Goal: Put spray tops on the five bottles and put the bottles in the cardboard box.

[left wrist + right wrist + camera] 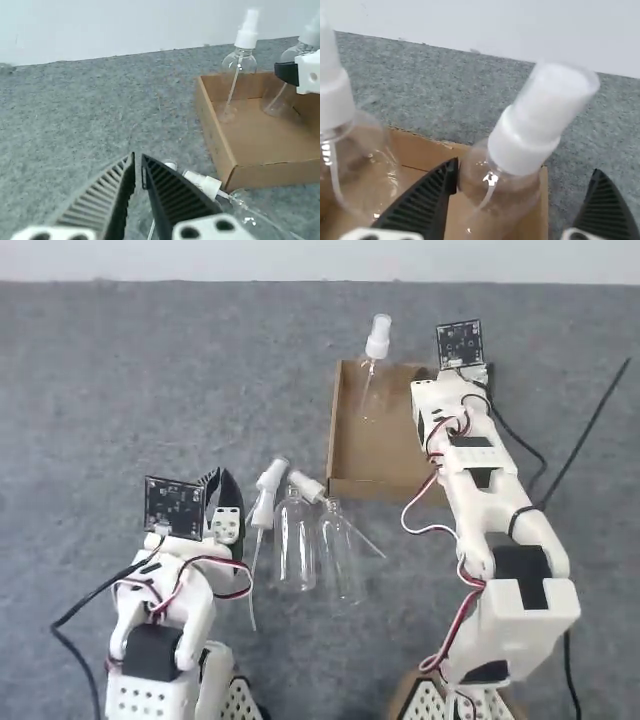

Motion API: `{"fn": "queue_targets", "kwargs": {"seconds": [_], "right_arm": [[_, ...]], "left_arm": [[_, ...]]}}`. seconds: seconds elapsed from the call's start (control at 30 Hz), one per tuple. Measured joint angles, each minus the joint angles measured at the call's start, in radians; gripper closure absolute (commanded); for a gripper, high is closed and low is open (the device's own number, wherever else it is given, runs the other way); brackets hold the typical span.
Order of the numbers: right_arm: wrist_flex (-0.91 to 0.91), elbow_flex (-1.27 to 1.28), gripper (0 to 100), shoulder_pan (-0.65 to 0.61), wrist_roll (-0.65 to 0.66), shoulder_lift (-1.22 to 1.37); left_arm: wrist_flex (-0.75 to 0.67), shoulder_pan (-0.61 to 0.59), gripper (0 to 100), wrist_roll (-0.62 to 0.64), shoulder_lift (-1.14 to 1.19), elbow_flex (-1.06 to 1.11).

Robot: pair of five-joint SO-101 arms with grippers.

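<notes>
- Logged at 1 o'clock on the grey felt table cover (150, 370): shallow brown cardboard box (345, 440), open on top, with the right arm stretched over its 3 o'clock side.
- Standing in the box's 12 o'clock corner: clear plastic bottle with white spray top (374, 365), upright, dip tube visible inside.
- Just beside it toward 3 o'clock: second clear bottle with white spray top (520, 150), leaning in the right wrist view, base inside the box.
- Right gripper (525, 172): black ribbed jaws spread wide on either side of that second bottle. Close to one jaw, well clear of the other; contact not discernible.
- Left gripper (138, 159): jaws drawn together to a sliver with nothing between, parked at 9 o'clock of the table, near the loose bottles.
- Between the arms, at 7 o'clock from the box: one clear lying bottle (295, 540) and a neighbour bottle (340, 555) at its 3 o'clock.
- At their far ends: small white spray heads (272, 476) with thin tubes. Screwed on or merely resting there — cannot tell.
- Judged step: setting the second bottle down in the box, so roughly two of five are home.
- For a clean finish: keep the jaws fully wide and rise straight up before swinging away.
- Avoid brushing the leaning bottle or knocking it into its neighbour — probably light, top-heavy and quick to topple.
- Afterwards, check the tops on the lying pair before lifting either.
</notes>
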Motion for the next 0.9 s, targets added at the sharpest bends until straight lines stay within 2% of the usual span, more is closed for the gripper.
{"fn": "queue_targets", "kwargs": {"seconds": [0.33, 0.5, 0.7, 0.9], "right_arm": [[0.218, -0.152, 66.5, 0.0, 0.0, -0.164], [0.385, -0.23, 66.6, 0.0, 0.0, -0.258], [0.717, -0.247, 66.7, -0.043, 0.0, -0.45], [1.181, -0.207, 66.7, -0.242, 0.0, -0.62]], "left_arm": [[0.0, 0.0, 99, 0.0, 0.0, 0.0], [0.0, 0.0, 99, 0.0, 0.0, 0.0], [0.0, -0.005, 99, 0.0, 0.0, 0.0], [0.0, -0.008, 99, 0.0, 0.0, 0.0]]}}
